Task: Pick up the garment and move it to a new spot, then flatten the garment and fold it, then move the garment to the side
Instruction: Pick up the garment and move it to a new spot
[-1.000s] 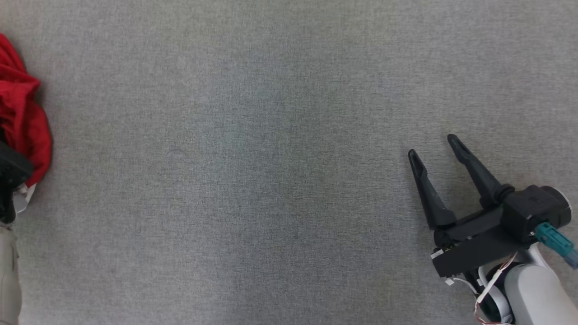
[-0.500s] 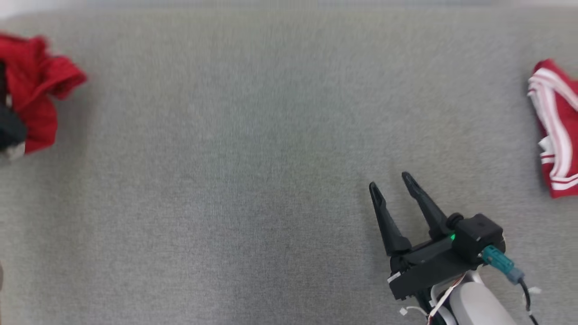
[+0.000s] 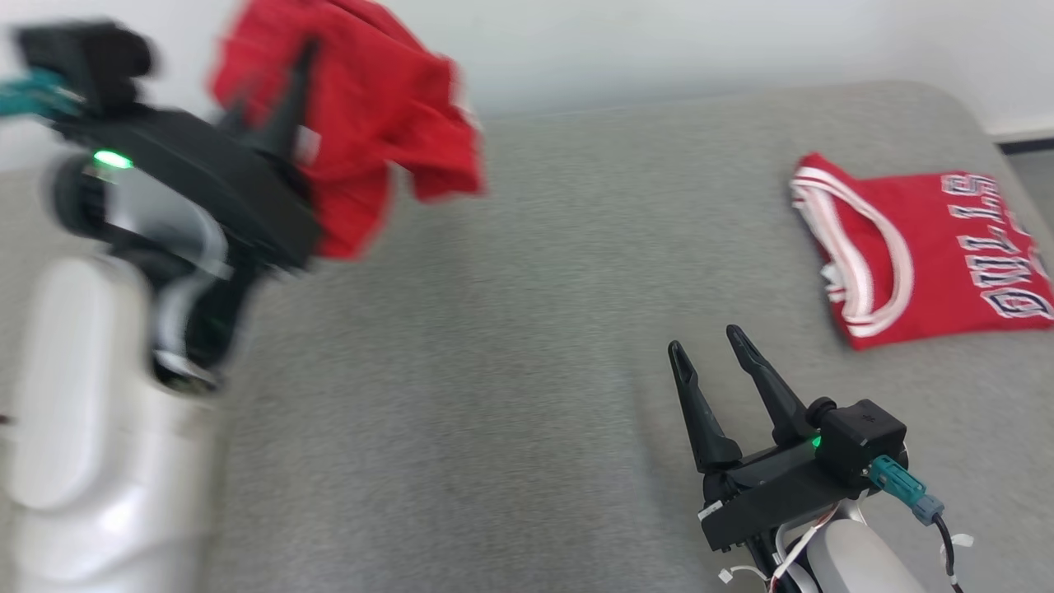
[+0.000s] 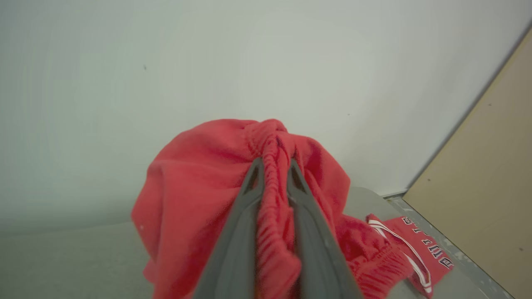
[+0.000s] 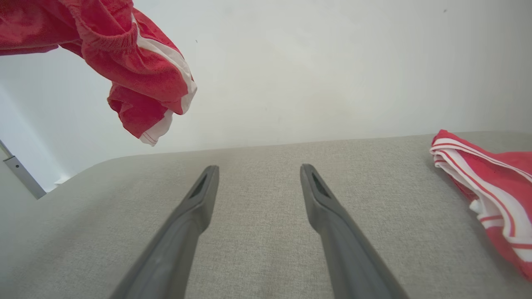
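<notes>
Left gripper [image 4: 273, 166] is clamped on the red garment [image 3: 370, 107], elastic hem bunched between its fingers. The garment hangs at eleven o'clock, clear of the grey pad [image 3: 510, 346]. Right gripper [image 3: 704, 339] at five o'clock, jaws spread, empty. Folded jersey [image 3: 930, 255] lies at two o'clock.

Right gripper [image 3: 704, 339] now: two long tapering black fingers [image 3: 770, 387] on a blocky black body, green light [image 3: 817, 442] glowing, teal connector [image 3: 893, 480] with a dark cable [image 3: 945, 535], red and white wires [image 3: 803, 548] looping by the glossy white right forearm [image 3: 856, 564]. Left gripper [image 4: 275, 164] up close: dark grey, slotted near the tips. Its housing [image 3: 189, 177], blurred, is black, with a green lamp [image 3: 107, 158] and a fat white left forearm [image 3: 82, 428]
</notes>
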Tool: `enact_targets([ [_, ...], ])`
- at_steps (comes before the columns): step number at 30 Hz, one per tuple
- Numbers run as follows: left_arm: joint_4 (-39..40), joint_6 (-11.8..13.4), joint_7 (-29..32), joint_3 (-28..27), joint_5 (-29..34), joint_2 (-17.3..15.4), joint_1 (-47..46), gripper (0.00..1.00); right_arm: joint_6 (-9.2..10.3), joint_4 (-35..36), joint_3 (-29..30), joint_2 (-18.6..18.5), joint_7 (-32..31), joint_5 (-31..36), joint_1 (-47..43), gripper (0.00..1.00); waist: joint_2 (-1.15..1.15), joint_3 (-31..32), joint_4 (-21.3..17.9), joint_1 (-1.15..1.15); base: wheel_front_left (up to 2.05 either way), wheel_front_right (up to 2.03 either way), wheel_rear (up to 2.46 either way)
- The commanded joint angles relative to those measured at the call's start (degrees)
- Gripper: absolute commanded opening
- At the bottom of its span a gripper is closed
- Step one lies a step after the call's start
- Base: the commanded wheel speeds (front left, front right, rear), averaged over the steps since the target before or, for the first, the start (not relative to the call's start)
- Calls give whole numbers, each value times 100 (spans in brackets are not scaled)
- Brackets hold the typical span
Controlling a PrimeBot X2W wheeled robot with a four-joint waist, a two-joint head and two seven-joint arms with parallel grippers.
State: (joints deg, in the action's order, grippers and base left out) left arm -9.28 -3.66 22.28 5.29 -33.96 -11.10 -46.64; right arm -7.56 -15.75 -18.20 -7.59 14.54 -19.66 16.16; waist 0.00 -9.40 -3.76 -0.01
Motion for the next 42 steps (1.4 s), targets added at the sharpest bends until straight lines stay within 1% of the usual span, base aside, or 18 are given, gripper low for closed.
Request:
enact_targets([
  [1,183,31,-12,238,128,192,257,0,16,-7,0,-30,29,-36,13,100,0,74,-635,1,0,0,0],
  [3,212,-31,-8,492,129,346,491,0,16,4,-19,-6,39,-37,9,100,0,22,-834,1,0,0,0],
  [5,112,-85,-147,747,369,314,658,0,17,14,-16,12,47,-42,-6,100,0,-52,-1024,1,0,0,0],
  [6,6,-79,-230,850,395,389,799,0,16,20,6,19,51,-40,-22,100,0,-97,-1105,1,0,0,0],
  [11,-765,-77,-680,1238,807,397,1270,0,16,22,30,84,56,-36,-64,100,0,-315,-1443,1,0,0,0],
  [15,-1444,-19,-906,1392,995,346,1492,0,17,17,59,103,64,-60,-60,100,0,-417,-1542,1,0,0,0],
  [16,-1583,7,-976,1418,1064,314,1532,13,17,14,67,106,66,-61,-59,100,0,-425,-1543,1,0,0,0],
  [17,-1690,25,-1072,1413,1084,302,1566,69,16,10,74,109,67,-60,-58,100,0,-427,-1540,1,0,0,0],
  [18,-1773,65,-1169,1388,1079,319,1611,100,17,5,99,108,65,-49,-73,100,0,-419,-1521,1,0,0,0],
  [21,-1810,124,-1597,1261,1027,323,1750,100,16,20,151,105,67,-3,-119,100,0,-349,-1415,1,0,0,0],
  [24,-1637,151,-2100,1143,1040,243,1926,100,17,16,203,48,67,25,-160,100,0,-236,-1245,1,0,0,0],
  [26,-1470,228,-2411,1057,1074,181,2070,100,17,15,280,7,67,29,-201,100,0,-148,-1109,1,0,0,0],
  [31,-1010,451,-3172,671,918,131,2532,100,17,27,485,-73,67,57,-316,100,0,85,-737,1,0,0,0],
  [34,-776,482,-3432,460,763,97,2842,100,17,12,583,-123,66,60,-376,100,0,207,-525,1,0,0,0],
  [37,-573,491,-3616,272,740,46,3153,100,17,-18,653,-145,56,53,-395,100,0,307,-351,1,0,0,0],
  [42,-125,455,-3741,94,1052,40,3660,100,17,-117,769,-133,51,71,-443,100,0,457,-76,1,0,0,0],
])
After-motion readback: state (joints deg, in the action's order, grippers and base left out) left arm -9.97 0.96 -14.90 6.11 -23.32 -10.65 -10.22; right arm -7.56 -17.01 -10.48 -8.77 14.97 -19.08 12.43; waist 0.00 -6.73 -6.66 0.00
